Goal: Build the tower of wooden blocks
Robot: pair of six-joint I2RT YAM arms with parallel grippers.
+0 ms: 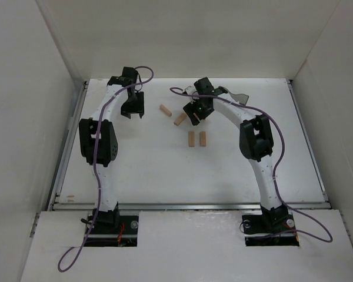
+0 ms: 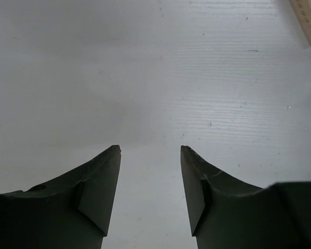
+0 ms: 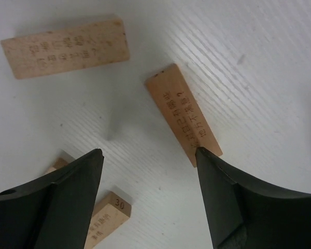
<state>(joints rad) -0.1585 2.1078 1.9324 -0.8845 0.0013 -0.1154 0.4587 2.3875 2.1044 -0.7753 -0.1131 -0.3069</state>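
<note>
Surface (image 1: pixel 165 176): white, grained, boxed by white panels (image 1: pixel 23 88).
Wood blocks (image 1: pixel 191 138): five, flat, loose, far half, mid-width.
Left hand (image 2: pixel 150 148): fingers spread, empty.
Right hand (image 3: pixel 147 151): fingers spread, above blocks.

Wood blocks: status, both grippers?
Left gripper open, empty. Right gripper open above the wood blocks. Five lie loose, none stacked. Nothing in the way.
</note>
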